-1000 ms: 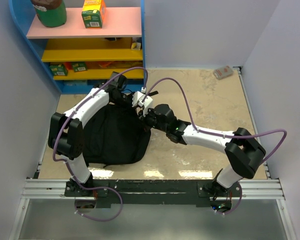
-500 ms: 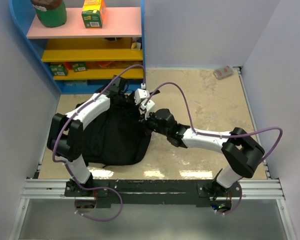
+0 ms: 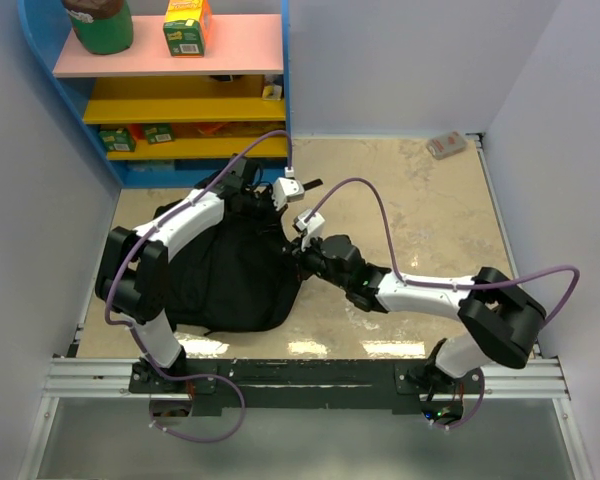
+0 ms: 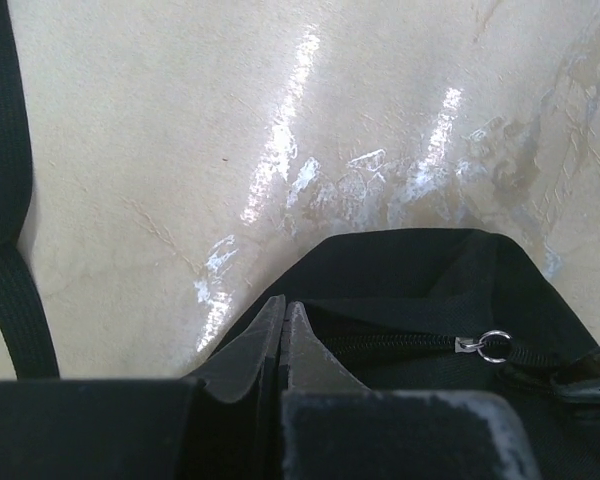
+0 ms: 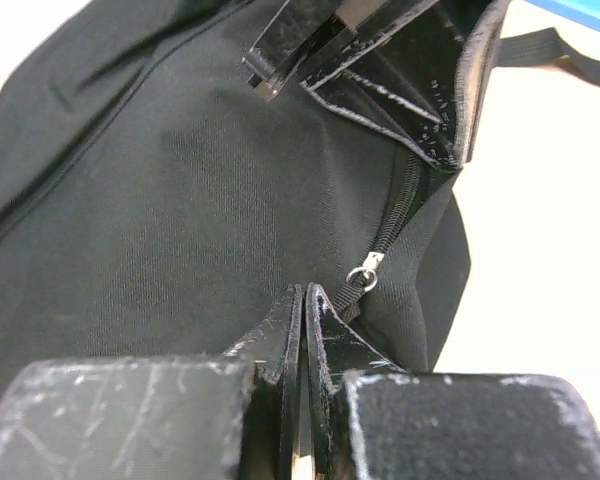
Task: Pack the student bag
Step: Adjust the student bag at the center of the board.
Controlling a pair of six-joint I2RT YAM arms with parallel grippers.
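The bag (image 3: 230, 285) looks soft and floppy under the left gripper (image 4: 283, 322) and right gripper (image 5: 305, 305), both pressed together; I'd pinch the zip ring (image 5: 365, 272) just beyond the right tips

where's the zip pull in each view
top external: too small to make out on the bag
left wrist: zip pull lower right, right of the shut left gripper
right wrist: zip pull at centre, just above the shut right gripper
shared landmark: the bag's zip
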